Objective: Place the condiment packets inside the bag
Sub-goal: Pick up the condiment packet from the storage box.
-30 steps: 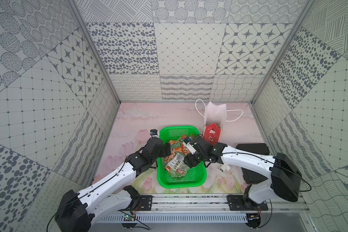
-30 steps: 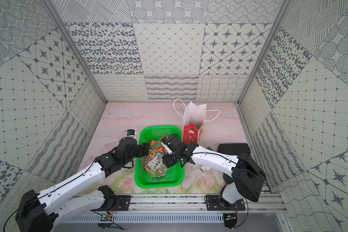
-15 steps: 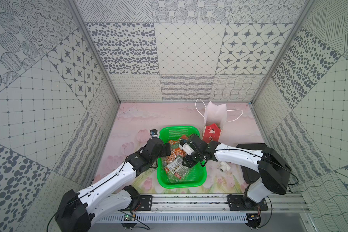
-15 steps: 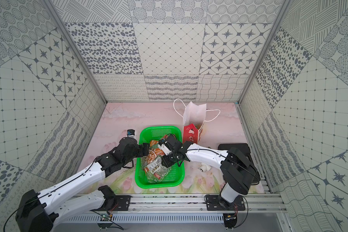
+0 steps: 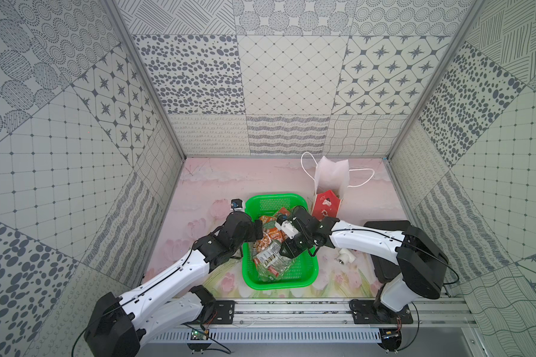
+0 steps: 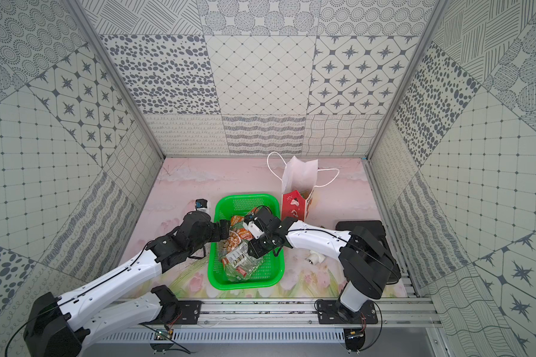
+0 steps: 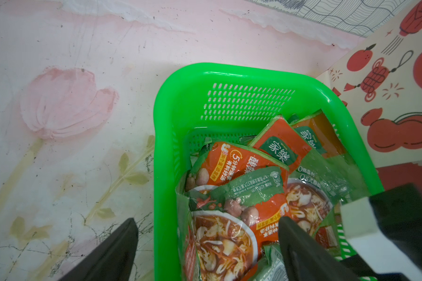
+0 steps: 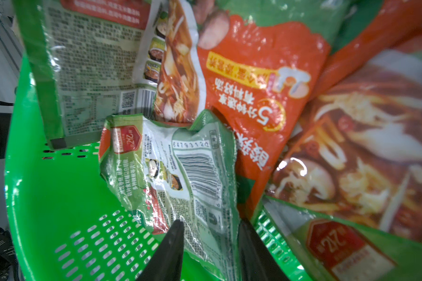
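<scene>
The right claw [image 8: 211,222], narrow, appears to be closing on the edge of a crumpled green packet [image 8: 180,165] inside the green basket [image 5: 276,286]. The left claw [image 7: 206,220] is hovering wide. The bag [image 5: 327,205] is standing just beyond, far right. The edge grip is risking slippage.

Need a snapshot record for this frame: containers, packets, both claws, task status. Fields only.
basket: green mesh basket on the table, front centre
bag: bag upright, mouth open, beside the basket's far right corner
packets: condiment packets piled in the basket; bag contents cannot be told
left claw: left claw open, straddling the basket rim, one finger over the table, one over the pile
right claw: right claw inside the basket, apparently closing on a crumpled green packet, barcode side showing
status: packet not yet gripped
</scene>
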Motion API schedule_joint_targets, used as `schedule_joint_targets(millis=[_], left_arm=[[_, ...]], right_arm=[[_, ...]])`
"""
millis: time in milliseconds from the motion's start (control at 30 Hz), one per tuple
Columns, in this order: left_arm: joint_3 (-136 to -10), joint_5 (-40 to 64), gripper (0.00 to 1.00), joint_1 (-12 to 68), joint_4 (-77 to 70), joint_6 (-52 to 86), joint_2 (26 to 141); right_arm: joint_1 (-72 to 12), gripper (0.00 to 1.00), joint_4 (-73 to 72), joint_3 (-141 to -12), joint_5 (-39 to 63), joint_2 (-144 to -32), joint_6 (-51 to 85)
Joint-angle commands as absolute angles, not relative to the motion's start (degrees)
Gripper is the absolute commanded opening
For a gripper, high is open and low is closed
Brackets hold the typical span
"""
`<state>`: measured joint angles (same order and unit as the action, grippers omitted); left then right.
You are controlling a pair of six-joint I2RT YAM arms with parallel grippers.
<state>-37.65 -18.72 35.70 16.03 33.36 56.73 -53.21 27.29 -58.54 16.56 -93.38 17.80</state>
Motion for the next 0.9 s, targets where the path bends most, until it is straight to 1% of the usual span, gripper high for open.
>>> schedule_joint_targets(millis=[0, 267, 367, 500, 600, 733, 867], left_arm=[[-37.6, -19.0, 0.93, 35.3, 14.3, 33.7, 56.5], [-37.6, -19.2, 0.93, 35.3, 14.3, 33.6, 56.2], [-37.6, -19.2, 0.93, 35.3, 14.2, 33.5, 56.4], [-37.5, -19.1, 0.92, 35.2, 14.0, 33.4, 56.7], [-37.5, -19.0, 0.93, 35.3, 13.9, 33.5, 56.9], [-37.5, -18.5, 0.92, 35.2, 13.8, 33.5, 56.6], [-37.3, -18.1, 0.92, 35.2, 13.8, 33.7, 55.7]], right_arm=[[-53.2, 0.43, 26.8, -59.3, 14.8, -95.7, 18.1], [-55.3, 0.44, 28.3, -62.3, 15.9, -99.2, 16.3], [-55.6, 0.44, 28.3, -62.7, 17.7, -99.6, 16.0], [-55.6, 0.38, 26.9, -61.8, 20.3, -97.2, 16.2], [-55.6, 0.30, 26.1, -61.2, 21.8, -94.4, 16.7], [-55.5, 0.26, 23.9, -60.5, 24.5, -91.4, 17.8], [-55.6, 0.25, 20.0, -58.8, 27.0, -90.5, 19.8]])
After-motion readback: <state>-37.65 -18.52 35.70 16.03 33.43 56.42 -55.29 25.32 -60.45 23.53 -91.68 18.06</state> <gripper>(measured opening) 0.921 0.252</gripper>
